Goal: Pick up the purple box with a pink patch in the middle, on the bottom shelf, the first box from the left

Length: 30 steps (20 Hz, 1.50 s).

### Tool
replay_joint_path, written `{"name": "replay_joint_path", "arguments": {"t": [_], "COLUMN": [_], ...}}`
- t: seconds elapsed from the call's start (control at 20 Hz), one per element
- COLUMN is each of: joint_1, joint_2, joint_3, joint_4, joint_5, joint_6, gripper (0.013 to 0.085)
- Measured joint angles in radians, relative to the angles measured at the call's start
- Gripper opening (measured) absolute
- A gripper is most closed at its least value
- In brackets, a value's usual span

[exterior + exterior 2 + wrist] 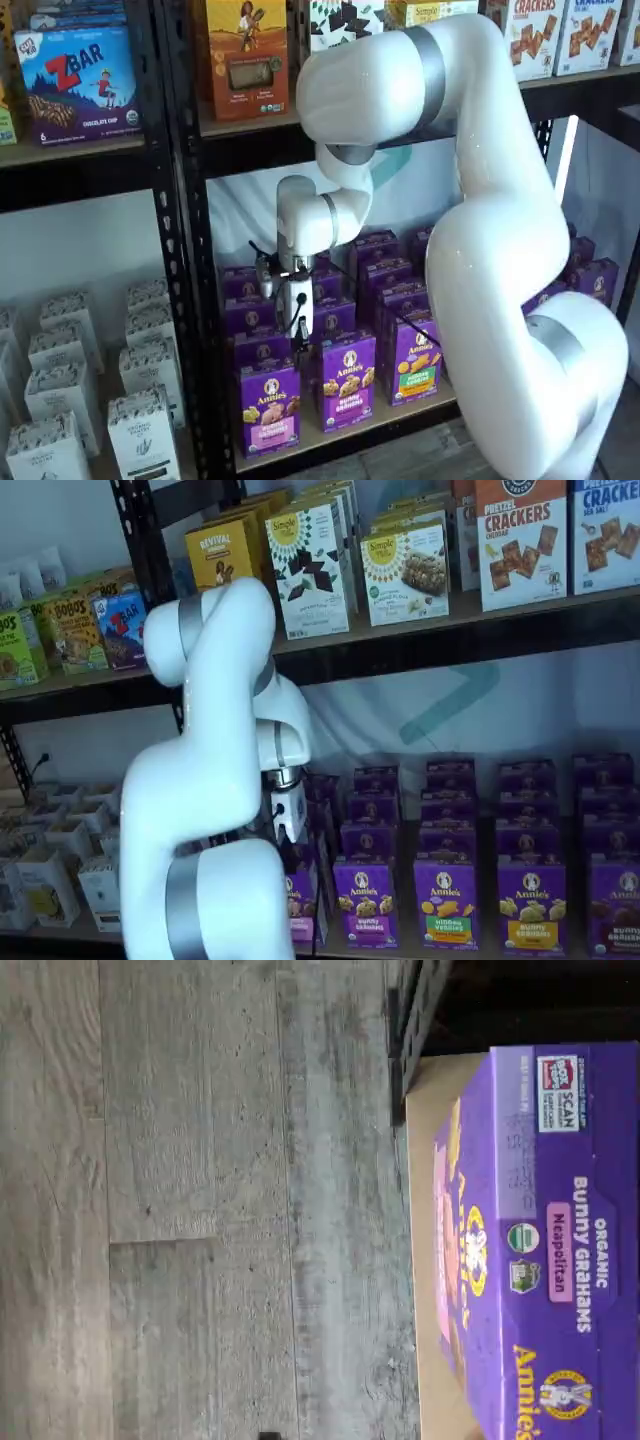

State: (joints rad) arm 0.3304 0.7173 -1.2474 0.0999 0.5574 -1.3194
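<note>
The purple box (268, 408) stands upright at the left front of the bottom shelf (400, 412), with a pink band across its lower front. In a shelf view only a sliver of the purple box (301, 906) shows past the arm. In the wrist view its top panel (560, 1250) reads Neapolitan, with the tan shelf board (428, 1150) beside it. My gripper (299, 335) hangs a little above and behind this box, touching nothing. Its white body (290, 818) is plain, but the fingers show side-on. The jaws stand wide with nothing between them.
More purple cartons fill the shelf: a magenta-banded one (348, 382) right beside the target, then a green-banded one (415, 360). A black perforated upright (180, 300) stands just left of it, with white cartons (140, 400) beyond. Grey wood floor (200, 1200) lies in front.
</note>
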Motion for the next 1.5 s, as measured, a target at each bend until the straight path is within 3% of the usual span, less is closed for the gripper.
{"name": "replay_joint_path", "arguments": {"t": [0.9, 1.5], "joint_1": [0.016, 0.019], "joint_2": [0.06, 0.148], "joint_3": [-0.058, -0.129], "joint_4": [0.024, -0.015], "joint_5": [-0.008, -0.047], "joint_6": [-0.004, 0.031], "gripper": [0.085, 0.085]}}
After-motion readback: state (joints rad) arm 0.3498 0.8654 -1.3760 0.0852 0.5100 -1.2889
